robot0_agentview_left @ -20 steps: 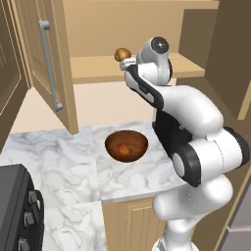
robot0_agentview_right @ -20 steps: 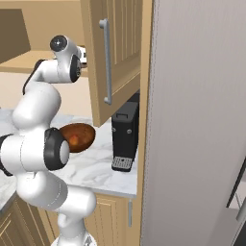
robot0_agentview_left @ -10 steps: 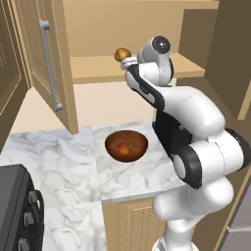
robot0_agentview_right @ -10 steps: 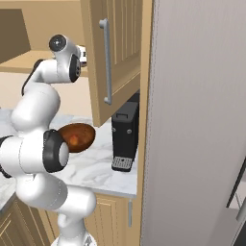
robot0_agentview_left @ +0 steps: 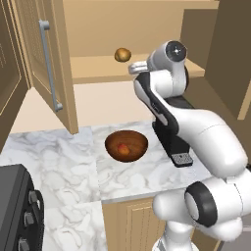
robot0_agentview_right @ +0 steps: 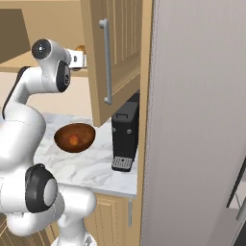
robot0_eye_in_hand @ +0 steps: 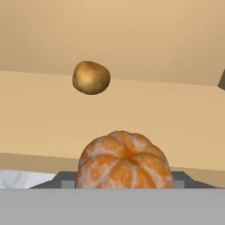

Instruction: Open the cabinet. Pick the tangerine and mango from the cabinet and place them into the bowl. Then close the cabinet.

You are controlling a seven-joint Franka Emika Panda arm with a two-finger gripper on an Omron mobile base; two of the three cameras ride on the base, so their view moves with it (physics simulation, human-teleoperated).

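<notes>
the cabinet (robot0_agentview_left: 49, 73) stands open above the marble counter (robot0_agentview_left: 73, 162), where the bowl (robot0_agentview_left: 126, 145) already holds one orange fruit. at shelf height, the gripper (robot0_agentview_left: 138, 67) sits part-closed around the tangerine (robot0_eye_in_hand: 123, 160), apparently gripped. the bowl lies below and slightly left of it. a potato (robot0_eye_in_hand: 91, 78) rests further back on the shelf.

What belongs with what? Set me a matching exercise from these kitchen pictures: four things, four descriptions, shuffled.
Things:
1. tangerine
2. brown round item
3. bowl
4. black machine

Descriptions:
a. farther back on the cabinet shelf
b. stands on the counter below the open door
c. orange, segmented, nearest in the hand view
d. on the marble counter, a fruit inside

Pairs: 1-c, 2-a, 3-d, 4-b
</notes>
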